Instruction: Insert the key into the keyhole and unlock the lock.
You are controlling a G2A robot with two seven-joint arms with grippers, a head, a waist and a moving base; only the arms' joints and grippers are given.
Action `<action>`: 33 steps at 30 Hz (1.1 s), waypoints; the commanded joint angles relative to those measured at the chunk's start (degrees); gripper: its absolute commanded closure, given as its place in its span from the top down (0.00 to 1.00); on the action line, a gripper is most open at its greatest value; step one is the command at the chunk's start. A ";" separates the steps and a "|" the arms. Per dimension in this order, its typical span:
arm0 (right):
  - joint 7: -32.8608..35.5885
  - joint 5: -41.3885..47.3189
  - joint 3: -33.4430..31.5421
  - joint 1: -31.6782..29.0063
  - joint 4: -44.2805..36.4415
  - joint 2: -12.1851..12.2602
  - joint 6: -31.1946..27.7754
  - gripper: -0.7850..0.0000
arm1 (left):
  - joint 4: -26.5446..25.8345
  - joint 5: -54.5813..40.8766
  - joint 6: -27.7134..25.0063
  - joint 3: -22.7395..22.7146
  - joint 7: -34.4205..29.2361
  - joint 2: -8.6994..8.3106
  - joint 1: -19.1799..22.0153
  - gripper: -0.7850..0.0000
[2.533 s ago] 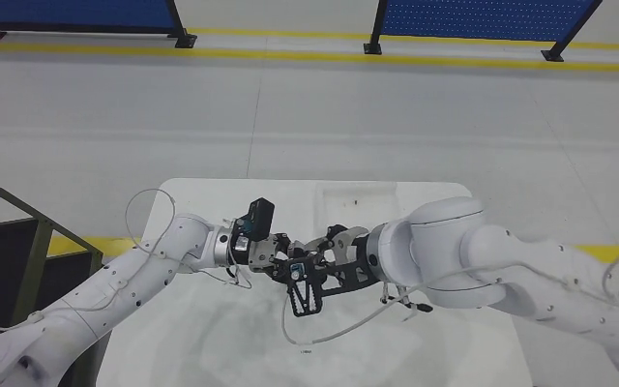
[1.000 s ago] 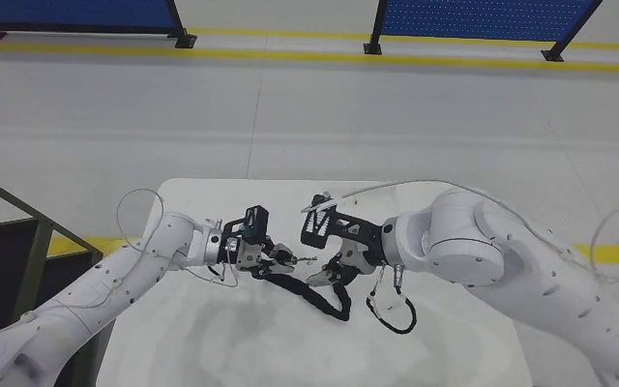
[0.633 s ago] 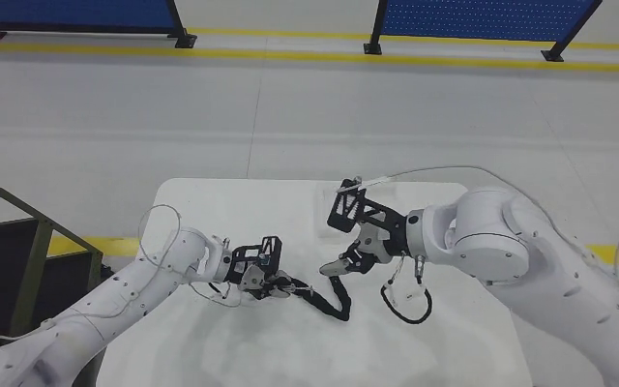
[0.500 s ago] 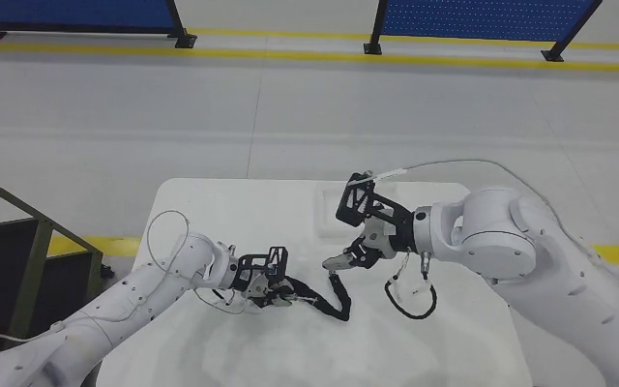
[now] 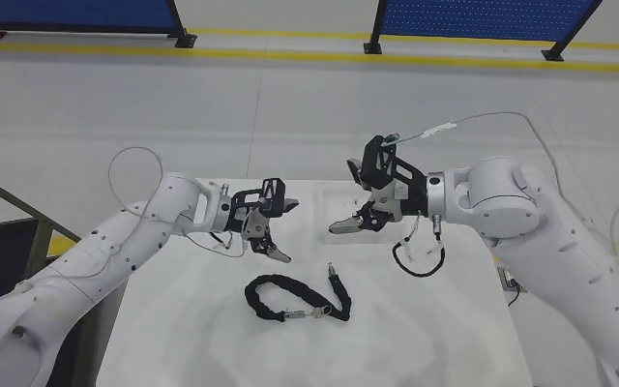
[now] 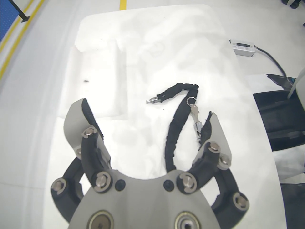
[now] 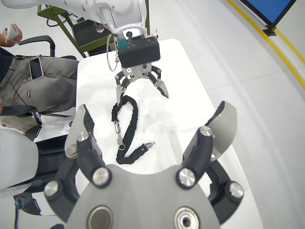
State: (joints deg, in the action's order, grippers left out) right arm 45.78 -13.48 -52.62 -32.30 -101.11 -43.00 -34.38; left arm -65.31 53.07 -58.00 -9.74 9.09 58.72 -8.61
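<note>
Top view: white table (image 5: 416,339) bearing chain lock (image 5: 251,295), grey floor (image 5: 290,116), yellow stripe (image 5: 290,55).

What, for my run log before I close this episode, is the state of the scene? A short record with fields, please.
left gripper: open, holding nothing, above the table
right gripper: open, holding nothing, above the table
chain lock: black, lying curled on the table, clear of both grippers
key: appears seated in the metal cylinder at one chain end, ring attached
pin end: lies apart from the cylinder, so the loop is open
</note>
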 commanded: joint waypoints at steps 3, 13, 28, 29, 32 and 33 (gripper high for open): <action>1.63 0.87 1.58 5.27 4.71 -1.24 -2.93 1.00 | -0.56 -5.89 0.00 0.00 -2.13 -0.63 5.22 1.00; 4.27 4.10 3.90 13.92 14.27 -3.50 -7.35 1.00 | 3.85 -22.01 0.00 0.00 -6.62 -0.55 14.48 1.00; 5.57 4.31 3.39 15.78 16.82 -3.72 -8.47 1.00 | 3.89 -31.87 0.00 0.00 -12.44 -0.55 17.17 1.00; 5.57 4.31 3.39 15.78 16.82 -3.72 -8.47 1.00 | 3.89 -31.87 0.00 0.00 -12.44 -0.55 17.18 1.00; 5.57 4.32 3.40 15.78 16.81 -3.72 -8.47 1.00 | 3.89 -31.87 0.00 0.00 -12.44 -0.55 17.18 1.00; 5.57 4.32 3.40 15.78 16.81 -3.72 -8.47 1.00 | 3.89 -31.87 0.00 0.00 -12.44 -0.55 17.18 1.00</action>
State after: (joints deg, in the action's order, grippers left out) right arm 51.35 -9.16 -49.22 -16.52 -84.29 -46.72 -42.85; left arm -61.42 21.20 -58.00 -9.74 -3.35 58.17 8.57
